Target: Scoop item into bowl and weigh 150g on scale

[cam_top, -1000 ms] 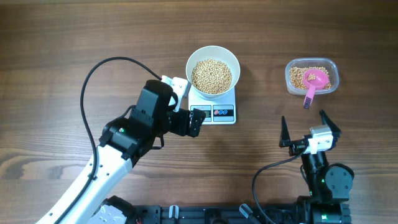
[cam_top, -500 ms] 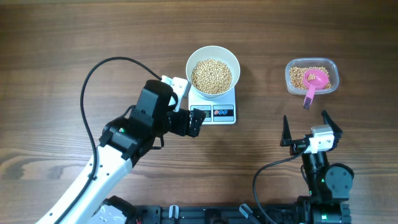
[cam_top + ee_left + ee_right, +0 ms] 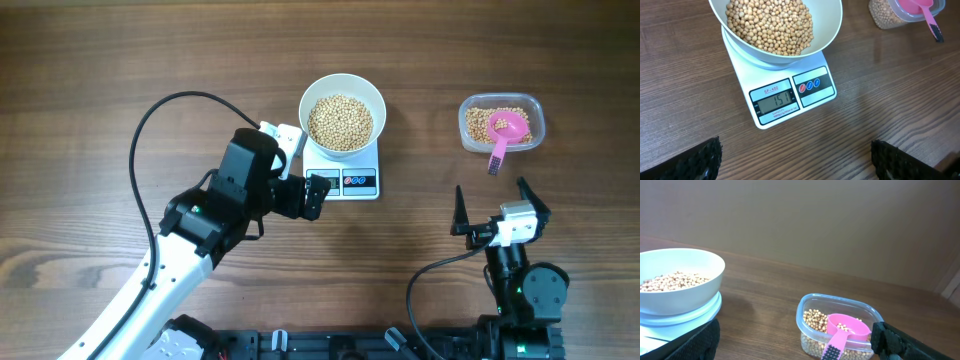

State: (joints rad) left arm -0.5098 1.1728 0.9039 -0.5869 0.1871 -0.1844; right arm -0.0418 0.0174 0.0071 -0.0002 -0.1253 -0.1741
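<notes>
Bowl of beans on the scale, both pincers wide open and holding nothing.

Well above the wooden table [image 3: 100, 60] the left pincer [image 3: 305, 172] hovers by the front left corner of the scale [image 3: 345, 180], and its fingers do not touch it. The right pincer [image 3: 490, 195] is well apart from the scale, near the clear tub [image 3: 465, 125]. The white bowl [image 3: 303, 110] sits on the scale, with the beans [image 3: 340, 122] inside. The display [image 3: 775, 100] shows 151. A pink scoop [image 3: 505, 130] lies in the tub on more beans.

Bean-filled bowl [image 3: 832, 27] on scale [image 3: 790, 97]
</notes>
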